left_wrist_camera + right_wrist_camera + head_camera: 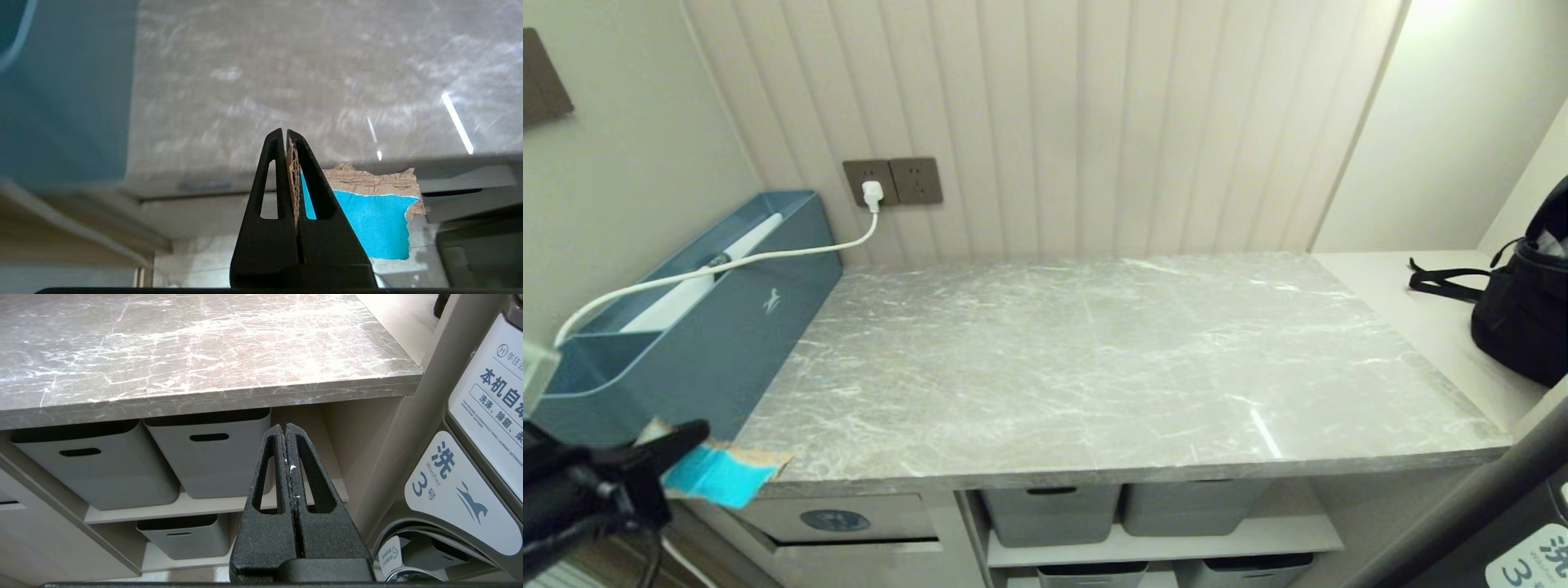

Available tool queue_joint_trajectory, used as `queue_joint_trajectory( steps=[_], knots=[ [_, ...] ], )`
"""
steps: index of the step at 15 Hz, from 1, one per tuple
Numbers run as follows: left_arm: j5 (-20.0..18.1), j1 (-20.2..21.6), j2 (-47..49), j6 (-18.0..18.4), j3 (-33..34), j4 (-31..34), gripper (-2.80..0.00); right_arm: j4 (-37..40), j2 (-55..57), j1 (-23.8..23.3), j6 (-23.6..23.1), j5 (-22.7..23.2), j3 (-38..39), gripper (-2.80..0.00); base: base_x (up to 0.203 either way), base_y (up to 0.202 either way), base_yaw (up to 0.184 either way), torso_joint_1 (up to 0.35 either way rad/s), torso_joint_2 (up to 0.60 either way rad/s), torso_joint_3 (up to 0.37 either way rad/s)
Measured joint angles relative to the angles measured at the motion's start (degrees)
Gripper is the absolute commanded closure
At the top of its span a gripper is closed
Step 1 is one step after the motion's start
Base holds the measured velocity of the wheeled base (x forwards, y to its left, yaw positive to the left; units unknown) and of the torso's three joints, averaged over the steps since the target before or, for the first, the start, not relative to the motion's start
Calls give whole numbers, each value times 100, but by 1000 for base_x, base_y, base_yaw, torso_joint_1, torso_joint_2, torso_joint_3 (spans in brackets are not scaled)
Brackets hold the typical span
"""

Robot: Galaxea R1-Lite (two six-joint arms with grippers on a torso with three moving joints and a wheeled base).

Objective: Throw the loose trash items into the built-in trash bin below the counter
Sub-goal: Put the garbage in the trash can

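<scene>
The left gripper (285, 136) is seen low at the near left, clamped on a turquoise scrap (719, 475) with torn brown edges, held in the air just off the counter's (1094, 359) front left corner. Below the scrap, the bin flap (837, 518) with its blue oval label is set under the counter. The right gripper (284, 430) is closed on nothing, before the grey tubs (208, 457). Farther back, a blue box (703, 327) is placed against the wall.
</scene>
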Motion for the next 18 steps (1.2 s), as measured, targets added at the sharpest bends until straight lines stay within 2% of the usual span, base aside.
queue_joint_trajectory(
  steps=[2, 5, 12, 18],
  knots=[
    [150, 43, -656, 4, 519, -15, 0, 2, 0, 0, 2, 1, 0, 0, 0, 0, 0, 0, 0, 0],
    [168, 59, -1251, 73, 924, -9, 0, 0, 0, 0, 2, -1, 0, 0, 0, 0, 0, 0, 0, 0],
    [159, 59, -1680, 215, 1103, -2, 0, 0, 0, 0, 2, -1, 0, 0, 0, 0, 0, 0, 0, 0],
    [159, 61, -1683, 212, 1255, -4, 0, -3, 0, 0, -4, -1, 0, 0, 0, 0, 0, -144, 320, 170]
  ],
)
